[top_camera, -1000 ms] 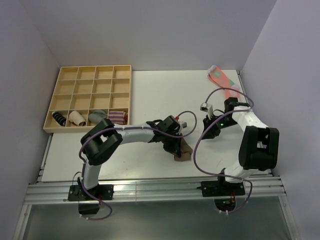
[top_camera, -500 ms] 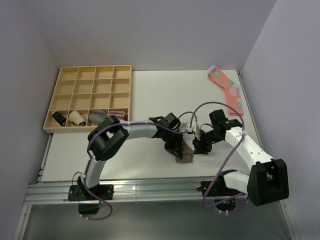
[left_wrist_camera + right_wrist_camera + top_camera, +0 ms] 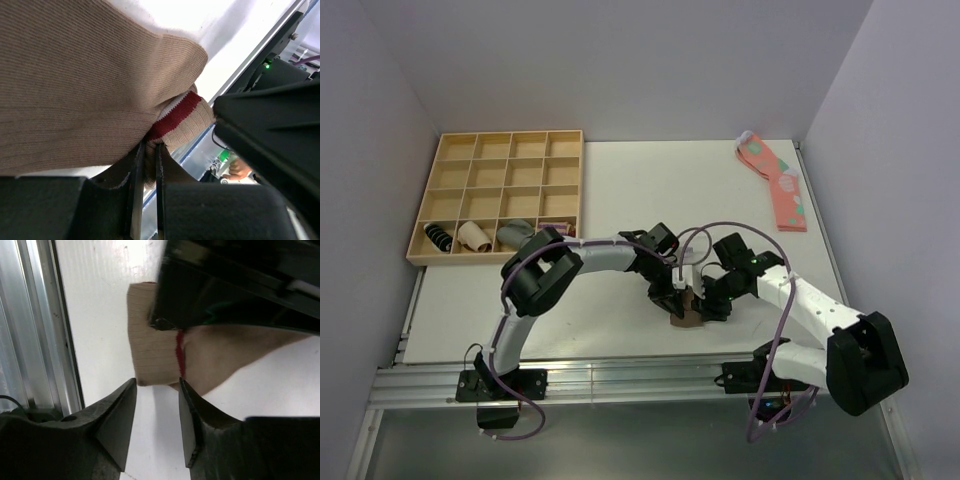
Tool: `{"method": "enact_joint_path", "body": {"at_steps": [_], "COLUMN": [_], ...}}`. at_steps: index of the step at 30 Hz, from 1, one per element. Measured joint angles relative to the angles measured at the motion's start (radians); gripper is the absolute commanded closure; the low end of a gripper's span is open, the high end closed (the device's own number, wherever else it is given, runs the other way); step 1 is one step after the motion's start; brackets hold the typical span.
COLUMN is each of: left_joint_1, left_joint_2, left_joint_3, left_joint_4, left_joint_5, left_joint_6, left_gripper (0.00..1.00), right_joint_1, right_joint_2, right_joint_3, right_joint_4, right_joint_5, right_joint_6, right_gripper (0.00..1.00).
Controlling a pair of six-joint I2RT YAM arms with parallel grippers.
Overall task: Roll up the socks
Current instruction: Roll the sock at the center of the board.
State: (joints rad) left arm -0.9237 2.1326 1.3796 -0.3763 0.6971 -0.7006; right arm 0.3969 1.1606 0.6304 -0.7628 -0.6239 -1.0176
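White bench [image 3: 620, 190] fills the overhead view, and near its front edge, between the two arms, you find the tan-brown knit sock with a dark red striped cuff [image 3: 688, 319], bunched up. From the left wrist, your left gripper [image 3: 148, 150] is nearly closed, pinching a fold beside the red stripe. The ribbed knit looks light, soft and floppy, so take it at the cuff or a doubled fold. From the right wrist, your right gripper [image 3: 156, 407] stands partly open and empty, just short of the sock's edge.

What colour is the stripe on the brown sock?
Dark red. The stripe runs across the cuff of the tan sock, clearest in the left wrist view.
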Motion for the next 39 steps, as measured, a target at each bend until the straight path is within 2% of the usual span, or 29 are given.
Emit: {"method": "enact_joint_path", "body": {"at_steps": [17,33,37,39], "left_joint_1": [0.014,0.028,0.035,0.037], "left_joint_2": [0.04,0.05,0.057,0.058], "left_joint_3": [0.046,0.045,0.045,0.045], "left_joint_4": [-0.048,-0.041,-0.038,-0.038], "left_joint_5": [0.049,0.084,0.106,0.11], "left_joint_6": [0.0,-0.001,-0.007,-0.011], "left_gripper": [1.0,1.0,1.0,0.99], "right_joint_1": [0.16,0.215,0.216,0.216], "right_joint_2": [-0.075,0.001,0.034,0.048], "right_joint_3": [-0.102,-0.095,-0.079,-0.071], "right_joint_4": [0.106,0.179,0.182,0.184], "right_joint_5": [0.113,0.17,0.171,0.171], "right_joint_6": [0.061,0.09,0.091,0.096], "right_gripper": [0.51,0.52,0.54,0.61]}}
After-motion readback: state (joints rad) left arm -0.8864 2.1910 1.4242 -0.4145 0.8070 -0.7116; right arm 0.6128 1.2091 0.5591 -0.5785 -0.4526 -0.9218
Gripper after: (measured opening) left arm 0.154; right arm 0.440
